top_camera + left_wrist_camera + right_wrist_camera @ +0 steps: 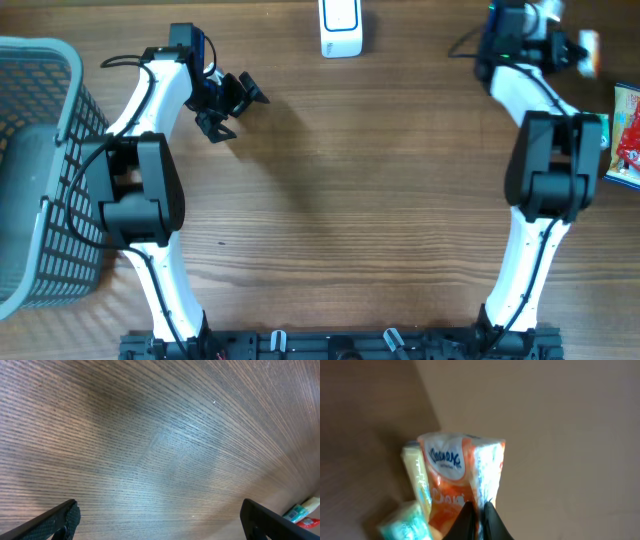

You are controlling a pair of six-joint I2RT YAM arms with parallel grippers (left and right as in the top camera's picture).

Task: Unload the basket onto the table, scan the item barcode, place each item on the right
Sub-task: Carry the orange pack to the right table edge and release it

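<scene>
Orange and white film is wrapping the pack (455, 475), a soft tissue packet that is likely weighing almost nothing and giving under any squeeze. The film is looking slick, so a pinch on a seam or corner is probably serving better than a grip across the puffy body. The right claw (478, 510) is pinching all but shut on a thin fold at the pack's lower edge, holding it at the upper right of the overhead view, well apart from the scanner (341, 28) at top centre. The left claw (235, 108) is standing wide open and empty over the table (165, 445). No barcode is showing. The overhead view is blurring the pack, the wrist view is cutting off its lower part, and the packets (414, 472) beside it are lying too dim to name.
</scene>
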